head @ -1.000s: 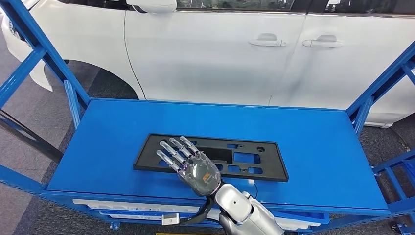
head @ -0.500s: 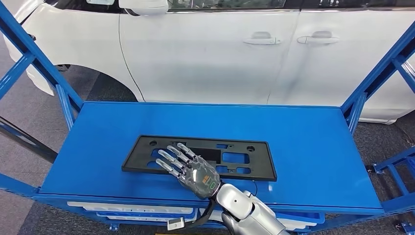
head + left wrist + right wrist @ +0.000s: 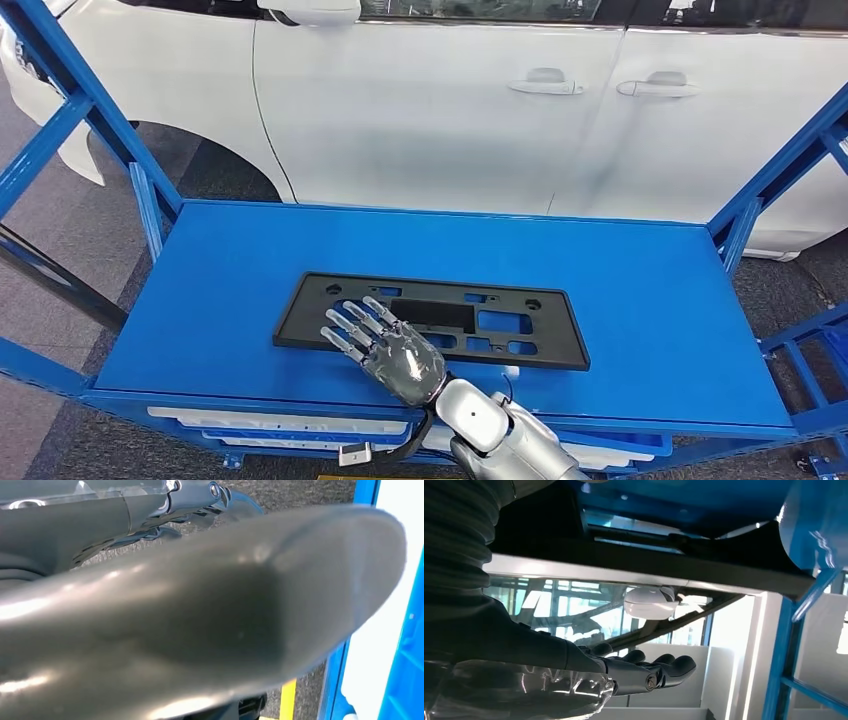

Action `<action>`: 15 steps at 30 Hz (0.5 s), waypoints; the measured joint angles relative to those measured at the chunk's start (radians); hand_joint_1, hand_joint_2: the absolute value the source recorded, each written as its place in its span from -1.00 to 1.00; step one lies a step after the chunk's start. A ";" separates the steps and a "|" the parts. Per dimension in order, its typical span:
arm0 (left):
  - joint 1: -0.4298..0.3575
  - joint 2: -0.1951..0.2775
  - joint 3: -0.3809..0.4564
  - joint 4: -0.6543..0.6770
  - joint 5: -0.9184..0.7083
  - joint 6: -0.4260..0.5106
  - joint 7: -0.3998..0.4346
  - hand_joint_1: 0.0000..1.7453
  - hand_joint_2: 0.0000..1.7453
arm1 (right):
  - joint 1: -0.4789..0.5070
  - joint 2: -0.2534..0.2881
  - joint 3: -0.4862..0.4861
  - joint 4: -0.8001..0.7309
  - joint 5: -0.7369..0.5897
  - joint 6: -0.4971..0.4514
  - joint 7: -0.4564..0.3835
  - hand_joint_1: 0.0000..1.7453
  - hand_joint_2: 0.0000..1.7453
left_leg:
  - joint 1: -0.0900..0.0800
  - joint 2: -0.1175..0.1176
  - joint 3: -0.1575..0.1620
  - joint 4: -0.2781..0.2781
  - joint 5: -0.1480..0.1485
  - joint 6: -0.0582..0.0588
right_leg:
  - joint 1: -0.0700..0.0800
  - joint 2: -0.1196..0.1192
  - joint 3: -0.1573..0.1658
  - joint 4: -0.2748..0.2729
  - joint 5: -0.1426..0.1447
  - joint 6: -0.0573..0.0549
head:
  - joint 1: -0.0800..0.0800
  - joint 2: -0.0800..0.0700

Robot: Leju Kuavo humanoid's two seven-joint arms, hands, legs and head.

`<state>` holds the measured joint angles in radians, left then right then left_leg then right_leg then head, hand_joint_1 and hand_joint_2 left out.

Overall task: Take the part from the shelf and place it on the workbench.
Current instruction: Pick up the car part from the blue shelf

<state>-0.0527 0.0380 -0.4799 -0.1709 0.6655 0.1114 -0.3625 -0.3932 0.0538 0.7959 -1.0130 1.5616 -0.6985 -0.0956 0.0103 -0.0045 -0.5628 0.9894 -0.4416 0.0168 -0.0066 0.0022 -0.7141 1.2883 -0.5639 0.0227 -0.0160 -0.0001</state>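
Note:
The part, a flat black rectangular plate [image 3: 500,322] with several cut-outs, lies flat on the blue table top [image 3: 640,300], near its middle. My right hand [image 3: 385,345] reaches in from the near edge, back upward and fingers spread, over the plate's near left portion; it grips nothing. Whether the fingers touch the plate I cannot tell. In the right wrist view that hand [image 3: 644,672] shows straight dark fingers with nothing in them. The left wrist view shows my left hand [image 3: 200,620] as a close grey blur, and how its fingers lie cannot be read.
A white car [image 3: 450,110] stands right behind the table. Blue frame posts rise at the left [image 3: 90,110] and right [image 3: 780,170] ends. White trays [image 3: 280,425] sit on a lower level under the near edge. Bare blue surface lies right of the plate.
The head view swayed left and came back. My right hand has drawn back a little toward the near edge and sits lower over the plate. The plate has not moved.

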 joint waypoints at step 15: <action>-0.003 0.002 -0.022 0.000 0.002 -0.003 -0.009 -1.00 -1.00 | -0.153 0.000 0.160 0.207 0.001 -0.004 0.279 -1.00 1.00 | 0.005 0.000 -0.130 0.296 -0.132 -0.055 | 0.000 -0.004 0.142 -0.305 0.131 -0.049 | -0.008 0.000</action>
<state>-0.0558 0.0402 -0.5020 -0.1707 0.6680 0.1086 -0.3716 -0.5459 0.0542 0.9555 -0.8062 1.5627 -0.7027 0.1834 0.0158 -0.0045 -0.6928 1.2849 -0.5737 -0.0377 -0.0061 -0.0013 -0.5722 0.9834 -0.4328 -0.0262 -0.0238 -0.0002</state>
